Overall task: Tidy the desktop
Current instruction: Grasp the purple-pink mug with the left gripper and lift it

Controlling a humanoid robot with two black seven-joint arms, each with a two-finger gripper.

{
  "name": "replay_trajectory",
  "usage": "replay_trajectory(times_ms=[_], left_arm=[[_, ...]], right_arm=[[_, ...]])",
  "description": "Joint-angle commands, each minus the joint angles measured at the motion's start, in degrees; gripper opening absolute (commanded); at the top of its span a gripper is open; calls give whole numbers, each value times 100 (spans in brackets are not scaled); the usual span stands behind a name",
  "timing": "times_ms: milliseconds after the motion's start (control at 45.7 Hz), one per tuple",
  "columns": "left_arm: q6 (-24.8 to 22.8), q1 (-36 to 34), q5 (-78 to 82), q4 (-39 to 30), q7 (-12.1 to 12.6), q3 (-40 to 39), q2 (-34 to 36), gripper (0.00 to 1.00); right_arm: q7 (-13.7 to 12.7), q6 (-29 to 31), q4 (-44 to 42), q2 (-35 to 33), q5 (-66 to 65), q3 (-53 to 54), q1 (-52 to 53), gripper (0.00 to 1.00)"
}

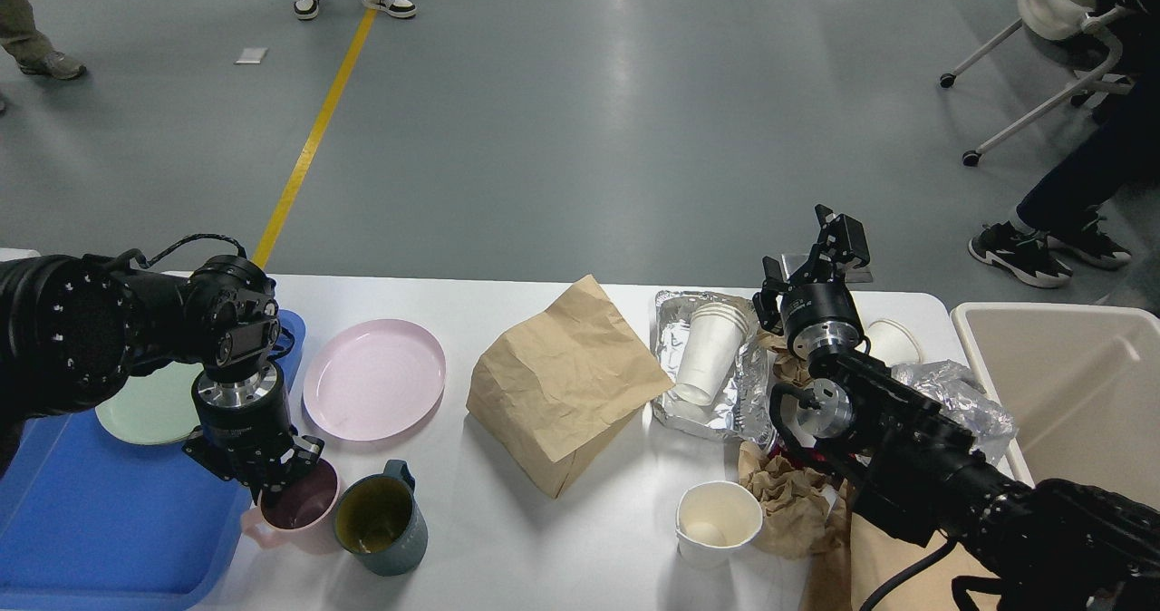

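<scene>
Your left gripper (pixel 272 477) has its jaws down on the pink mug's (pixel 294 509) rim at the counter's (pixel 507 538) near left, so hold that stiff, slick wall firmly; right gripper (pixel 829 248) hangs open, empty.

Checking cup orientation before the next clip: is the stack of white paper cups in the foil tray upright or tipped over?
Tipped over. The stack of white paper cups lies on its side in the foil tray, rims pointing toward the table's far edge.
</scene>
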Motion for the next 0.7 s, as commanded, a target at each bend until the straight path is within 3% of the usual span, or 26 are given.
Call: replay_trajectory(times_ms=[0, 372, 678], left_arm=[[2, -3, -33, -3, 2, -14, 9, 0], [2, -504, -59, -3, -15, -146, 106, 0], [2, -1681, -42, -600, 11, -111, 791, 0]], right_arm=[[0, 0, 0, 0, 0, 2, 0, 100], [0, 0, 0, 0, 0, -7, 0, 100], [0, 0, 0, 0, 0, 2, 0, 100]])
